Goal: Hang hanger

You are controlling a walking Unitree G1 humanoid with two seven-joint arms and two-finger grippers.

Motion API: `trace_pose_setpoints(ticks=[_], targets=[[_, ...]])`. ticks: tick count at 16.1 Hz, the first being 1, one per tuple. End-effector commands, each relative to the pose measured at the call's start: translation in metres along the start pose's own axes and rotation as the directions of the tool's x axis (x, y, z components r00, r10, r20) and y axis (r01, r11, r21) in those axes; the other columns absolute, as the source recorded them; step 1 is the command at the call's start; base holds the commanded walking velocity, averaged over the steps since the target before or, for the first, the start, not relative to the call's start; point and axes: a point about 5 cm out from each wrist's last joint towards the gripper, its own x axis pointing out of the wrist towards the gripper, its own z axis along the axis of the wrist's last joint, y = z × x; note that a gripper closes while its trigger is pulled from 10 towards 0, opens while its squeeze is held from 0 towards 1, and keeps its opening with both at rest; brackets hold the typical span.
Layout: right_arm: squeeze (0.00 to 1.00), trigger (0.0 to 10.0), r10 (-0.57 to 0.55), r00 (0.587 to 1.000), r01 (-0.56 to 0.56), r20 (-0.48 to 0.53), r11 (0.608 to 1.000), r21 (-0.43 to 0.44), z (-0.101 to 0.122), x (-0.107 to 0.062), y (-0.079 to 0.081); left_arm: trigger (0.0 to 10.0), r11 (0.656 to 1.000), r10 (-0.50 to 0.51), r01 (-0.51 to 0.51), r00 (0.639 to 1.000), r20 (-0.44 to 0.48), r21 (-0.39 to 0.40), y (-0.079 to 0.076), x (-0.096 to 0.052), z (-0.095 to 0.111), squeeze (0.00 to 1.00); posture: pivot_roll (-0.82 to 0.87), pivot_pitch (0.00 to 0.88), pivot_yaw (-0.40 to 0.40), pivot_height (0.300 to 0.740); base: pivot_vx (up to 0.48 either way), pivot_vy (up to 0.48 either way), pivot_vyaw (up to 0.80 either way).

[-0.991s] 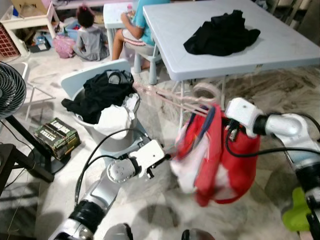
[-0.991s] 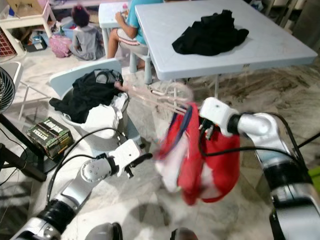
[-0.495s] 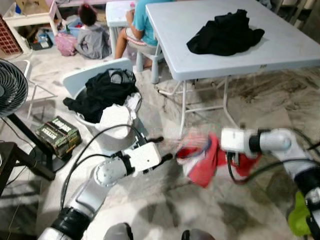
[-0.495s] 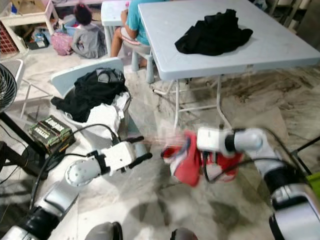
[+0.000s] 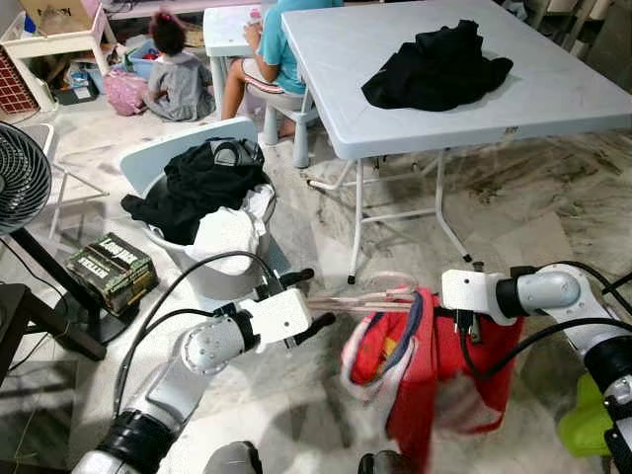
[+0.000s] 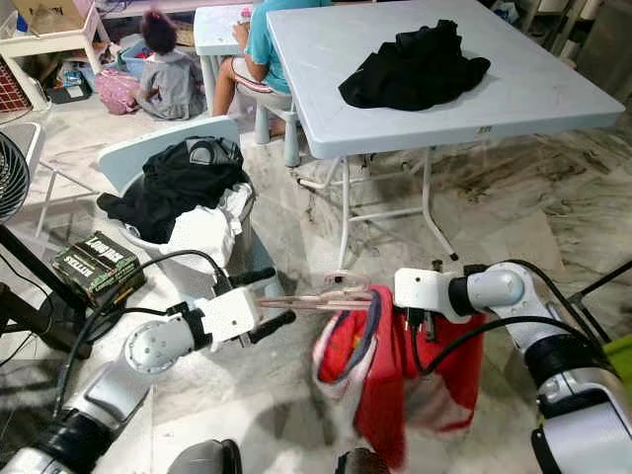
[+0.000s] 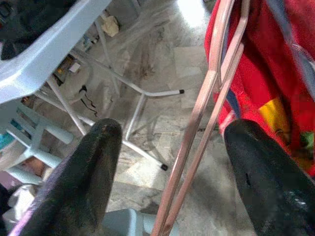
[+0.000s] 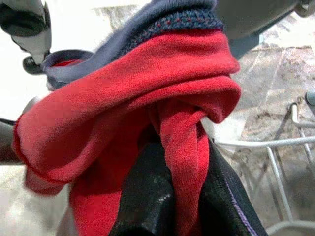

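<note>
The pink hanger [image 5: 360, 296] lies level above the marble floor [image 5: 326, 415], its far end buried in the red garment [image 5: 439, 375] draped over it. The left gripper [image 5: 314, 318] stands apart, one finger [image 7: 93, 182] to each side of the hanger's rods without touching. The right gripper [image 8: 167, 196] pinches a fold of the red cloth, fingertips hidden beneath it.

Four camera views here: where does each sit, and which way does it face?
Eye views: head, looking down at the floor; both silver arms, red shirt on pink wire hanger.
Left wrist: along open left gripper, hanger between the fingers.
Right wrist: along right gripper, shut on the red shirt.
Shared: shirt, white folding table.
</note>
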Motion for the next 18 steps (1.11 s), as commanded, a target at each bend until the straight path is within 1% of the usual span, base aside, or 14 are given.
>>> trace_pose_setpoints(ticks=[1,2,3,5,6,7,8,9,11,14,17,18], targets=[[0.0,10.0,-0.036,0.998,0.037,0.045,0.999,-0.034,0.01,-0.005,-0.01,10.0,1.0,-0.009,0.009,1.0,0.011,-0.007,0.0,0.003,0.001,0.0,-0.05,0.059,-0.005,0.74,0.0,0.0,0.0],[0.0,10.0,-0.023,0.999,0.024,0.049,0.999,-0.034,0.01,-0.006,-0.01,10.0,1.0,-0.015,0.015,1.0,0.02,-0.003,0.001,0.007,0.002,0.0,-0.05,0.056,-0.006,0.74,0.0,0.0,0.0],[0.0,10.0,-0.013,0.998,0.015,0.063,0.999,-0.032,0.012,-0.008,-0.01,10.0,1.0,-0.018,0.019,0.999,0.031,-0.017,0.002,0.011,0.003,0.0,-0.05,0.055,-0.005,0.74,0.0,0.0,0.0],[0.0,10.0,0.004,0.997,-0.002,0.082,1.0,-0.026,0.015,-0.012,-0.01,10.0,0.998,-0.052,0.053,0.998,0.045,-0.023,0.004,0.015,0.003,0.0,-0.06,0.055,-0.003,0.74,0.0,0.0,0.0],[0.0,10.0,0.026,0.995,-0.025,0.092,1.0,-0.014,0.015,-0.015,-0.008,2.3,0.996,-0.069,0.072,0.996,0.06,-0.051,0.006,0.018,0.005,0.0,-0.06,0.054,-0.008,0.74,0.0,0.0,0.0],[0.0,10.0,0.033,0.995,-0.031,0.097,0.999,-0.014,0.016,-0.015,-0.007,0.0,0.992,-0.085,0.09,0.994,0.069,-0.085,0.006,0.02,0.007,0.0,-0.06,0.057,-0.005,0.74,0.0,0.0,0.0],[0.0,10.0,0.04,0.994,-0.038,0.102,0.999,-0.016,0.016,-0.016,-0.006,0.0,0.982,-0.116,0.126,0.99,0.08,-0.137,0.006,0.023,0.007,0.0,-0.07,0.058,-0.002,0.74,0.0,0.0,0.0],[0.0,10.0,0.048,0.993,-0.046,0.106,0.999,-0.02,0.017,-0.015,-0.005,0.0,0.972,-0.155,0.168,0.984,0.085,-0.167,0.003,0.025,0.008,0.0,-0.07,0.062,0.0,0.74,0.0,0.0,0.0],[0.0,10.0,0.059,0.992,-0.057,0.11,0.998,-0.022,0.018,-0.015,-0.005,0.0,0.964,-0.192,0.203,0.978,0.08,-0.171,0.001,0.026,0.006,0.0,-0.07,0.066,0.004,0.74,0.0,0.0,0.0],[0.0,10.0,0.086,0.992,-0.084,0.095,0.996,-0.031,0.02,-0.02,-0.006,0.0,0.955,-0.227,0.238,0.971,0.08,-0.176,0.007,0.028,0.005,0.0,-0.07,0.068,0.007,0.74,0.0,0.0,0.0],[0.0,10.0,0.093,0.992,-0.089,0.088,0.995,-0.039,0.021,-0.021,-0.008,0.0,0.948,-0.265,0.272,0.962,0.068,-0.165,0.008,0.027,0.004,0.0,-0.07,0.068,0.004,0.74,0.0,0.0,0.0],[0.0,10.0,0.101,0.992,-0.098,0.073,0.994,-0.047,0.02,-0.021,-0.008,0.0,0.946,-0.28,0.287,0.958,0.062,-0.149,0.009,0.026,0.004,0.0,-0.07,0.069,0.003,0.74,0.0,0.0,0.0]])
